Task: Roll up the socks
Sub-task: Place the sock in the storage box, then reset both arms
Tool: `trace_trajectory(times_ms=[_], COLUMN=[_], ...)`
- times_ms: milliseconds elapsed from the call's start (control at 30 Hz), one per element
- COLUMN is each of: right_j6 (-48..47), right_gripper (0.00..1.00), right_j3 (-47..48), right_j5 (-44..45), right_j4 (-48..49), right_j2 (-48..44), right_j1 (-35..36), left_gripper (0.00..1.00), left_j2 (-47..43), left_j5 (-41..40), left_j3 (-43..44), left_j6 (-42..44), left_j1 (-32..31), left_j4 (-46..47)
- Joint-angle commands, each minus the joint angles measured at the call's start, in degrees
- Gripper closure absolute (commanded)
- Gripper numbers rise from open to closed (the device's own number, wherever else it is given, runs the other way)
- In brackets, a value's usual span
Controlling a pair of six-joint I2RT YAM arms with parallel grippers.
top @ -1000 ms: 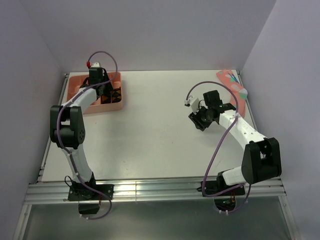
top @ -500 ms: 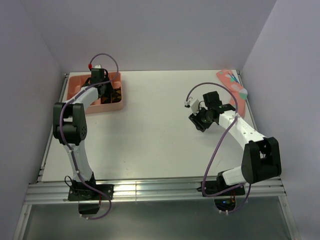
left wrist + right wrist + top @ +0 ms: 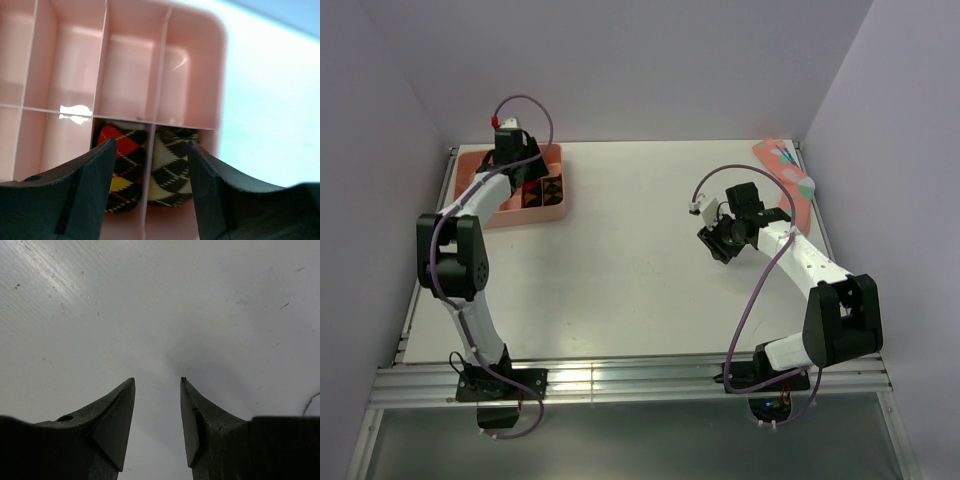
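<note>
Two rolled argyle socks lie in neighbouring compartments at the near right corner of the pink divided tray (image 3: 130, 65). One sock has red and yellow diamonds (image 3: 119, 169), the other has tan diamonds (image 3: 172, 172). My left gripper (image 3: 151, 145) hovers open just above them, with a finger over each side and nothing held. From above, the socks (image 3: 553, 189) show in the tray (image 3: 470, 162) at the back left, beside the left gripper (image 3: 525, 176). My right gripper (image 3: 157, 380) stands open over bare table, right of centre (image 3: 718, 242).
A pink sock with teal and white marks (image 3: 787, 172) lies at the back right corner of the table. The tray's other compartments show nothing in them. Lilac walls close in the table on the left, back and right.
My left gripper has drawn back up from the tray's compartments and its jaws have widened. The two rolled socks stay in the tray. The right arm has not moved.
</note>
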Motion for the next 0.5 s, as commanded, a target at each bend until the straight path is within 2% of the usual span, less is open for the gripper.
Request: trace_trajectory(times_ms=[0,200,333,467], right_j6=[0.85,3.84,7.53,10.69], right_gripper=[0.52,0.50,0.47,0.41], right_j3=[0.78,2.45,4.21,5.88], right_j5=[-0.15,-0.59,-0.95,-0.15], right_j4=[2.30,2.83,2.30,2.22], right_j2=[-1.14,-5.54,-10.36,-14.15], right_j1=[-0.45,-0.71,-0.98,-1.24], left_gripper=[0.36,0.34,0.33,0.33], left_j2=[-8.41,-20.10,-27.58,-36.53], left_j5=[3.18,4.25,1.97,0.11], left_j3=[-0.15,-3.57,-6.83,-14.20], left_j6=[0.02,-1.12,-2.00,-4.64], left_j1=[-0.10,-1.86,-6.67,-11.87], left_j4=[4.45,5.07,2.44,1.55])
